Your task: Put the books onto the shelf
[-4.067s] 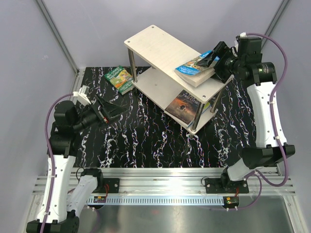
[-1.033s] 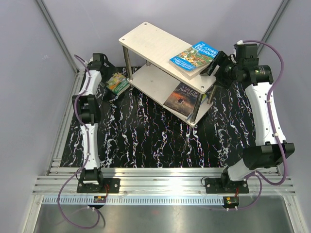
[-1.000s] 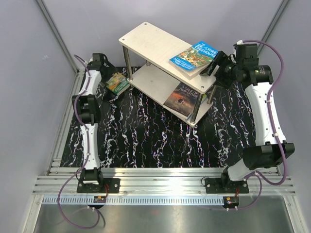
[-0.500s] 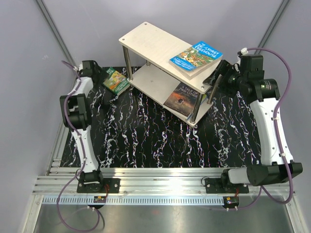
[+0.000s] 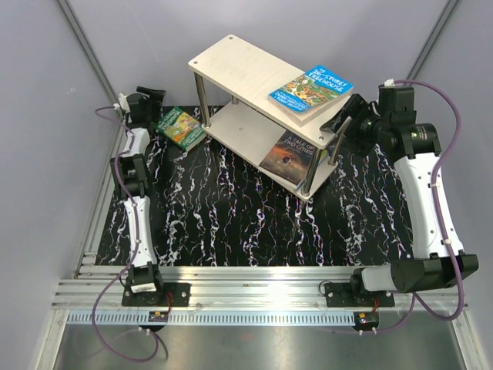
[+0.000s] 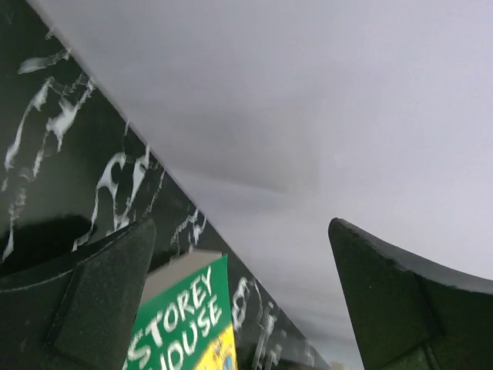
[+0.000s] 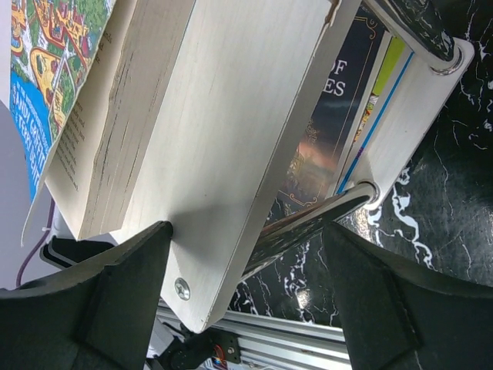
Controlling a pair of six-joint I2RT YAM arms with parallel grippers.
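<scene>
The shelf (image 5: 245, 65) stands at the back middle of the table. A blue-covered book (image 5: 310, 86) lies flat on the right end of its top board, and a dark-covered book (image 5: 291, 151) lies on the lower board. A green-covered book (image 5: 182, 127) lies on the table left of the shelf. My left gripper (image 5: 156, 114) is open at that book's far left corner; in the left wrist view the green cover (image 6: 185, 324) shows low between the fingers (image 6: 85, 308). My right gripper (image 5: 343, 123) is open, holds nothing, and sits just off the shelf's right end, facing the top board's edge (image 7: 239, 100).
In the right wrist view more book edges (image 7: 383, 85) show beside the dark book (image 7: 331, 131) on the lower board, with a metal post (image 7: 323, 212) crossing in front. A grey wall (image 6: 308, 92) rises right behind the left gripper. An aluminium rail (image 5: 254, 289) runs along the near edge.
The right gripper has moved a little toward the near edge, still open; the blue book still rests on the top board. The left arm has reached to the green book's far corner.
</scene>
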